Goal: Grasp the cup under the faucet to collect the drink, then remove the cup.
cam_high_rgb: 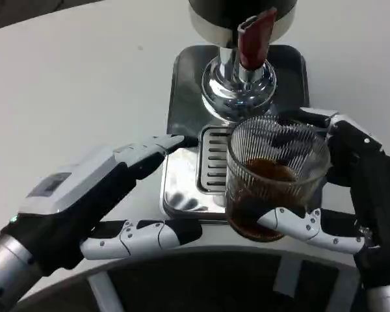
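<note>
Above the drip tray (pixel 182 195) front edge: I hold the cup (pixel 276 175) in my right hand (pixel 351 195).
Fill: drink is in.
Left hand (pixel 97 201): spread, holding nothing.
Left: lift away from faucet (pixel 253 39).

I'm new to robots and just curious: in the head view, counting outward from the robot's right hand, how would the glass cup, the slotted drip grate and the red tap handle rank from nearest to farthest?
From the right hand:
1. Glass cup, held in that hand, at the tray's front.
2. Slotted drip grate, just left of the cup.
3. Red tap handle, up at the dispenser, at the picture's top.
</note>
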### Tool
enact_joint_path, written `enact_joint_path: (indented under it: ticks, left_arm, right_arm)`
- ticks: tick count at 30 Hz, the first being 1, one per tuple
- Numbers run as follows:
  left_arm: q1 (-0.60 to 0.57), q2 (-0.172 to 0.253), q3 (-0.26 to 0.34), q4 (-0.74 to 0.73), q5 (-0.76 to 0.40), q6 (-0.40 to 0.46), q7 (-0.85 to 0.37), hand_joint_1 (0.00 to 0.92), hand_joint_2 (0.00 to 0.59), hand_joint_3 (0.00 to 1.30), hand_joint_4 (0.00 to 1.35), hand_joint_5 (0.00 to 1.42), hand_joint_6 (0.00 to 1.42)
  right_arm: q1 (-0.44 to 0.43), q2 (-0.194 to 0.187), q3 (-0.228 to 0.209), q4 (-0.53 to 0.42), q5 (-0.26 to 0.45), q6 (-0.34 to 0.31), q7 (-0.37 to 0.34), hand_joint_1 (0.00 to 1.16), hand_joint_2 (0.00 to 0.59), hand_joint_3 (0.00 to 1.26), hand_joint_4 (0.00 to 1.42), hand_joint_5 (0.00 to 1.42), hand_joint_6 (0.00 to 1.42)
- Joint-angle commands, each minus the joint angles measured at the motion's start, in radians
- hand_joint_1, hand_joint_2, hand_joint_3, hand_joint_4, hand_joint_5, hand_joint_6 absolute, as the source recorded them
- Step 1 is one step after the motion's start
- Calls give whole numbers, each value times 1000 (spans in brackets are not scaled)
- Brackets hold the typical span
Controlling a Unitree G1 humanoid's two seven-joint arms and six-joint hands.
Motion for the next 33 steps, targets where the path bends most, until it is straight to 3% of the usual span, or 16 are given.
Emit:
enact_joint_path:
  ticks: [1,18,33]
  left_arm:
    - [58,33,39,-49,25,29,-15,0,99,117,23,40,78]
    - [143,73,77,-145,71,129,-51,0,89,49,0,0,47]
    - [176,60,93,-161,68,125,-56,0,89,38,0,0,45]
  right_arm:
    - [-4,-4,18,-31,20,-35,15,1087,101,956,1053,1178,1273]
    - [-35,-3,29,-15,22,-38,29,1086,101,966,1067,1191,1290]
    - [-45,-7,45,-4,26,-34,41,1086,96,972,1080,1204,1290]
